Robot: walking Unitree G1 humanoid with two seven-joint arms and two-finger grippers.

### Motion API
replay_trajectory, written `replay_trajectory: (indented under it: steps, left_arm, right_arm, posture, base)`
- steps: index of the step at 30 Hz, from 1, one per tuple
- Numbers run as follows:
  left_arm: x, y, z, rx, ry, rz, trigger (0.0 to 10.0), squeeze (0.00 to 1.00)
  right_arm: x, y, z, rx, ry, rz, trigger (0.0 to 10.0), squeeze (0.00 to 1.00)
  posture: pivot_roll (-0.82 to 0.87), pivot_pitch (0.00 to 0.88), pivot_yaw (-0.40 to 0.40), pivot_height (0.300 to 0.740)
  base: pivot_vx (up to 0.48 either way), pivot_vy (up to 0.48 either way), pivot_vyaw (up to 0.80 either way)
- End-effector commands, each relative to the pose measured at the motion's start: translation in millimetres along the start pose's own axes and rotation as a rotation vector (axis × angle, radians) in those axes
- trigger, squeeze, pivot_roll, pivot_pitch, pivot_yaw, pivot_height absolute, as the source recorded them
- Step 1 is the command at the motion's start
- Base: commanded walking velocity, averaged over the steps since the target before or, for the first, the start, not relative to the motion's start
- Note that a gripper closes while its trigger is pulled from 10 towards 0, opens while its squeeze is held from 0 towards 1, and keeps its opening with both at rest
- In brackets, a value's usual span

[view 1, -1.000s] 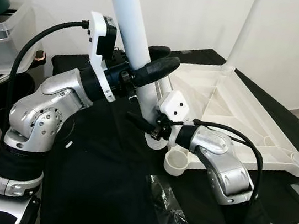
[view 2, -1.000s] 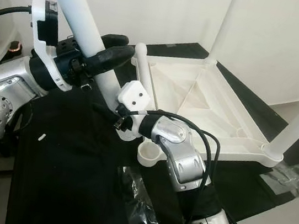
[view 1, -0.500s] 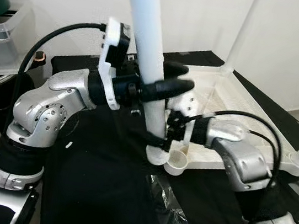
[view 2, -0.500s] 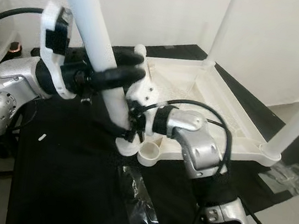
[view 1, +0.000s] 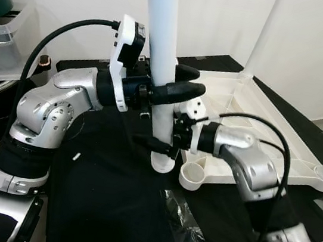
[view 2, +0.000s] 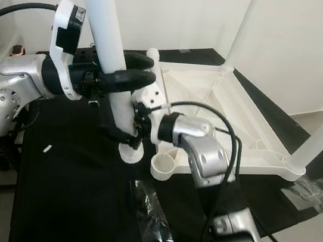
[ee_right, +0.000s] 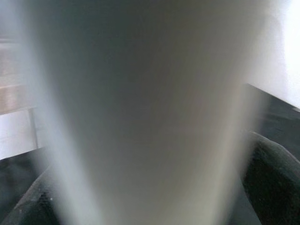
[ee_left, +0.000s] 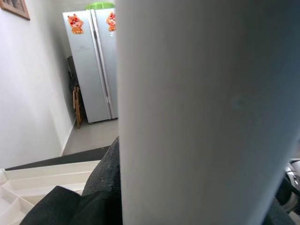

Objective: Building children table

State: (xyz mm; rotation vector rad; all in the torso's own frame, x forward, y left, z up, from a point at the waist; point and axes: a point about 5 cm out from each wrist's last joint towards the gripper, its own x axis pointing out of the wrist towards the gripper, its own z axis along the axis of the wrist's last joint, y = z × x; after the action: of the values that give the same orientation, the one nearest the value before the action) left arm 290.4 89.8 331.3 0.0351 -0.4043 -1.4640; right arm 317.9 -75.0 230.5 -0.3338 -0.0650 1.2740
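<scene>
The white table leg (view 1: 162, 55) is a smooth, round plastic tube, matte white, widening to a flared collar at its lower end. It stands nearly upright at the centre of the left eye view, with the collar held in the air well above the black-covered worktop (view 1: 95, 208), just beside the empty round socket (view 1: 190, 174) at the near corner of the inverted white tabletop (view 1: 257, 128).

The left hand (view 1: 188, 82) is closed around the leg at mid-height, its two black fingers (view 1: 181, 89) clasping the tube from both sides. The right hand (view 1: 157, 145) grips the same leg lower down, just above the collar, its fingers also closed on the tube. In both wrist views the white tube sits directly ahead between dark finger edges.

The tabletop lies upside down at centre right, showing ribbed undersides. Two further white legs (view 1: 261, 35) already stand up from its far and right corners. A crumpled clear plastic bag (view 1: 185, 230) lies on the worktop at lower centre. A refrigerator (ee_left: 91, 65) stands in the background of the left wrist view.
</scene>
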Motion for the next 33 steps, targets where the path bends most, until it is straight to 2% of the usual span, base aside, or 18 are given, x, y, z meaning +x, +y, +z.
replay_trajectory:
  steps: [1,14,16,27,33]
  left_arm:
    - [49.5,-32.2,8,-0.004,-0.103,-0.302,0.0,0.0]
    - [53.8,-32.5,8,-0.01,-0.119,-0.33,0.0,0.0]
    - [54.2,-32.6,8,-0.012,-0.121,-0.339,0.0,0.0]
    - [55.5,-32.7,7,-0.015,-0.127,-0.348,0.0,0.0]
    - [57.6,-29.6,9,0.0,-0.151,-0.323,0.0,0.0]
  right_arm:
    - [44.3,37.4,8,-0.05,0.0,0.211,10.0,0.0]
    - [49.6,43.2,1,-0.007,0.018,0.226,10.0,0.0]
    - [49.7,44.9,2,0.004,-0.002,0.243,0.0,0.0]
    - [50.5,48.3,0,0.012,-0.003,0.268,0.0,0.0]
    - [49.3,43.4,-1,0.011,0.004,0.219,0.0,0.0]
  posture:
    - [-0.04,0.017,0.002,0.74]
    - [-0.04,0.018,0.0,0.74]
    - [-0.04,0.018,0.002,0.74]
    - [-0.04,0.017,0.003,0.74]
    - [-0.04,0.011,-0.001,0.74]
  base:
    - [0.0,0.0,0.0]
    - [0.0,0.0,0.0]
    - [0.0,0.0,0.0]
    - [0.0,0.0,0.0]
    - [0.0,0.0,0.0]
